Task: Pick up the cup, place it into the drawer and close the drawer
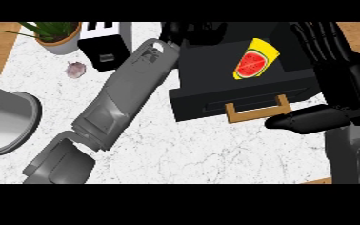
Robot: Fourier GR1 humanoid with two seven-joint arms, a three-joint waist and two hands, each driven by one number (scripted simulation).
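The yellow cup [255, 60] with a watermelon picture lies on its side inside the open black drawer [200, 102]. The drawer's wooden handle [257, 113] faces me. My left forearm crosses the counter diagonally, and the left hand [191, 30] sits at the drawer's far left corner, apart from the cup. At the drawer's right side is my right hand [329, 71], open with straight fingers pointing away from me. Its thumb [301, 120] points left, just right of the handle and below it. Neither hand holds the cup.
A potted plant [57, 39] and a black-and-white toaster [105, 44] stand at the back left. A garlic bulb [75, 69] lies near them. A metal bowl [15, 119] sits at the left edge. White marble counter [211, 148] spreads in front of the drawer.
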